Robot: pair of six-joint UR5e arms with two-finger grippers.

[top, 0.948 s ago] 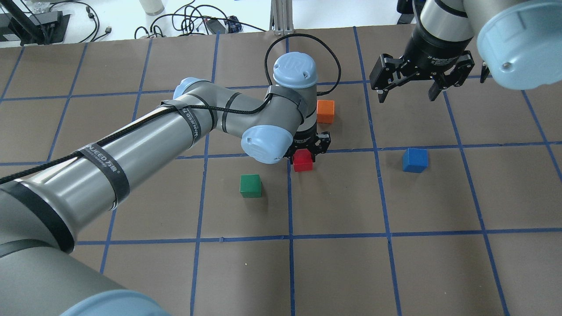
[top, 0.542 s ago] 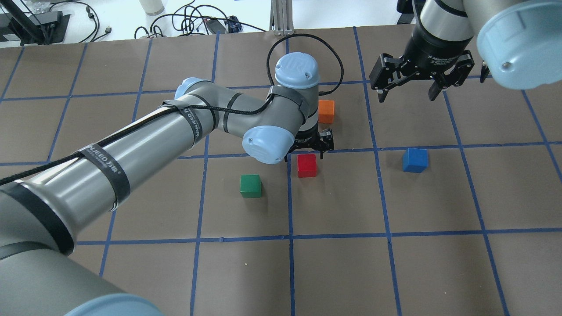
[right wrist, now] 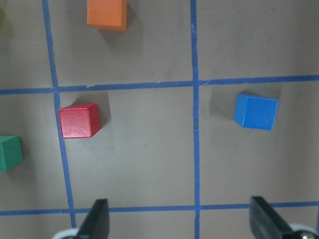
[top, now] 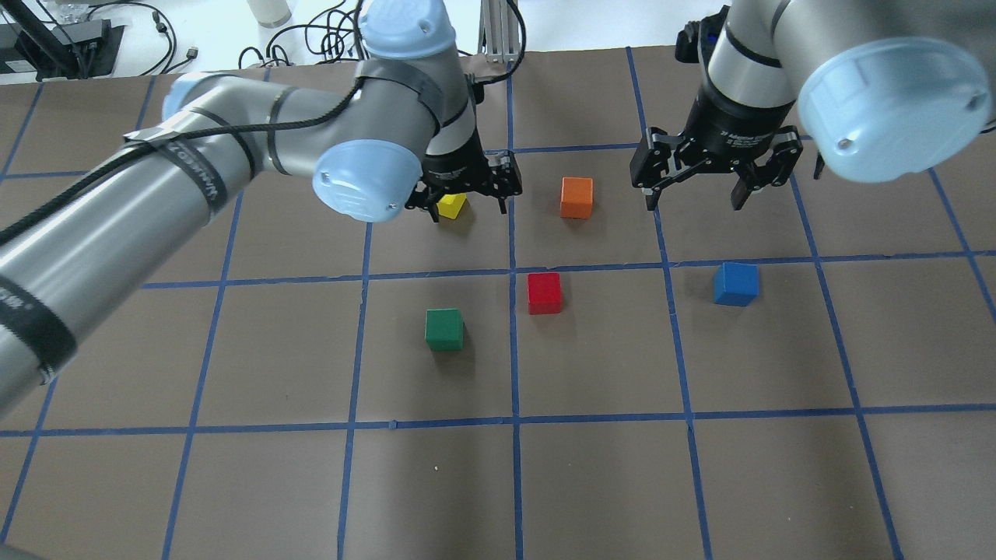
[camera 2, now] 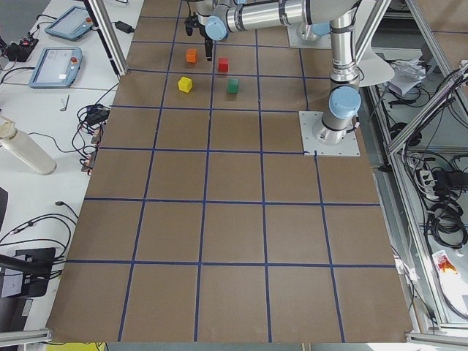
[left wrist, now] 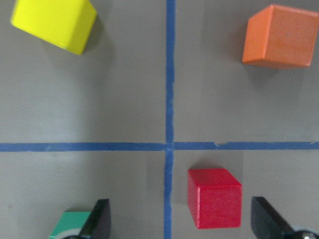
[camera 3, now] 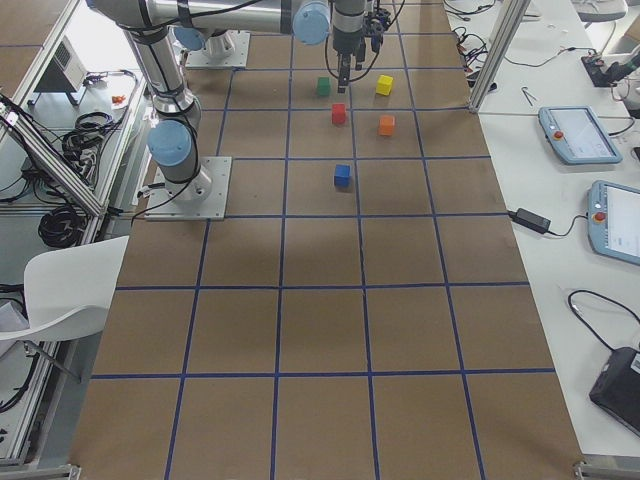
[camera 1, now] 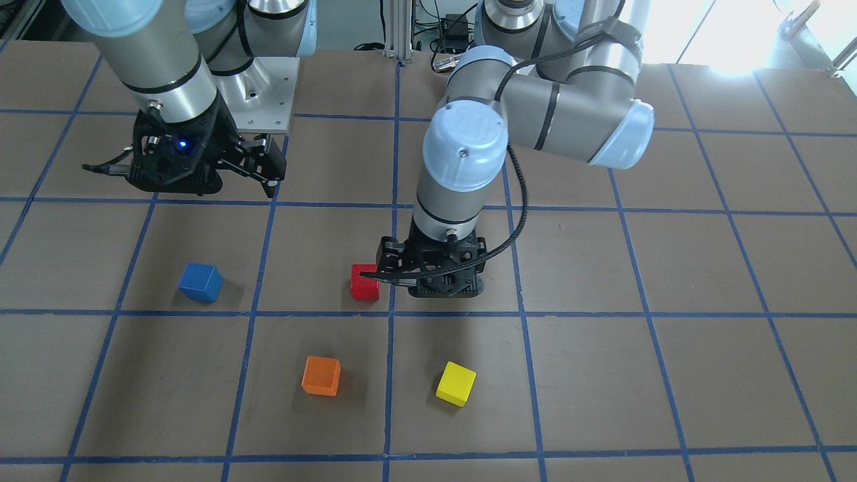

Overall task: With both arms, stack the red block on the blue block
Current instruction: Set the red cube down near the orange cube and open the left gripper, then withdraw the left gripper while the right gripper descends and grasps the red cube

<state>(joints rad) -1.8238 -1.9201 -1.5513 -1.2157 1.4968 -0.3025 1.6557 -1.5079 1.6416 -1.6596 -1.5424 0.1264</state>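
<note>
Your left end effector [top: 467, 206] and right end effector [top: 692, 204] both stand wide and empty, so centre the right one above the red block [top: 544, 292], left of the blue block [top: 735, 283].

A robotics lab: teach pendants [camera 3: 572, 134], cable tangles [camera 2: 443, 212], aluminium framing [camera 3: 497, 55] around a tape-gridded table [camera 2: 234, 234].

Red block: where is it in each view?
Front-facing: red block at centre.
Overhead: centre.
Exterior left: top, middle.
Exterior right: top, middle.
Left wrist: lower right of centre.
Right wrist: left, mid-height.
Landmark: orange block, nearby in every view.
</note>
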